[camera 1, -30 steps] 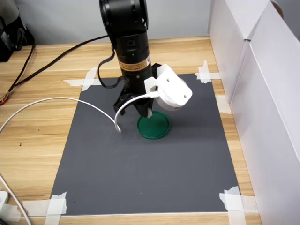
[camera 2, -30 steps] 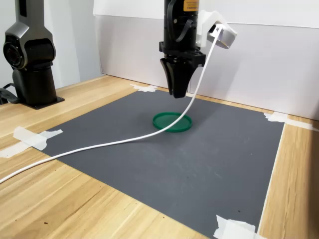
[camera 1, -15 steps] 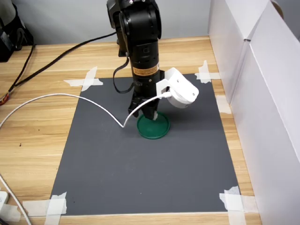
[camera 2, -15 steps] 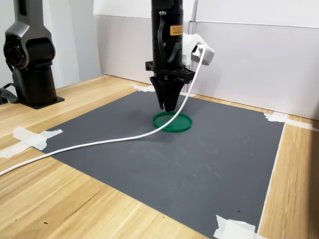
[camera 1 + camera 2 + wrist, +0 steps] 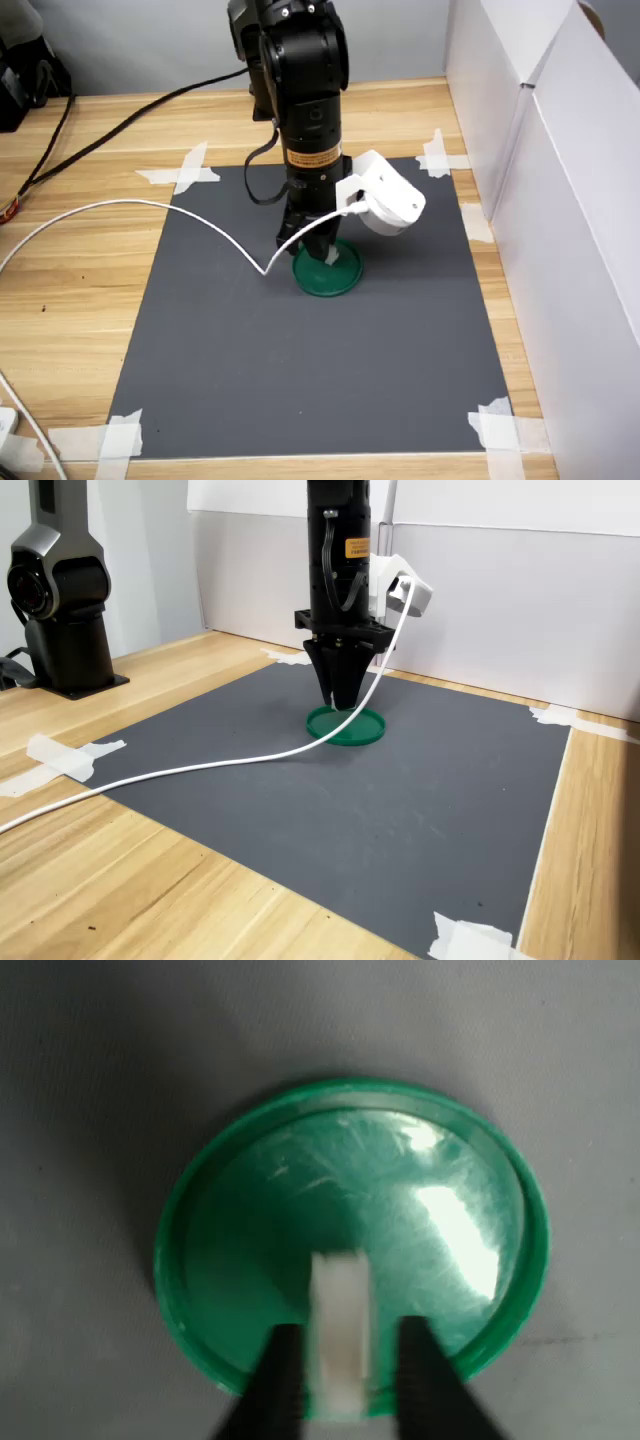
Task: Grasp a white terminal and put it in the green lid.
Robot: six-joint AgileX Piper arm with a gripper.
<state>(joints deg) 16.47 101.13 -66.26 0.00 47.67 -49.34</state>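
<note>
We see the arm (image 5: 300, 90) standing vertical, its hand (image 5: 318, 252) pointing straight down over the green lid (image 5: 327, 270), which lies on the dark mat (image 5: 320, 370) covering the wooden surface (image 5: 80, 290). In the wrist view, we see the fingers (image 5: 275, 1385) opening around the white terminal (image 5: 340, 1345), still between them above the lid's floor, near its rim.

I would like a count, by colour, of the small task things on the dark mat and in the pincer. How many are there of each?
Green: 1, the green lid.
White: 1, the white terminal, between the opening fingers of the pincer over the lid.
Total: 2.
</note>
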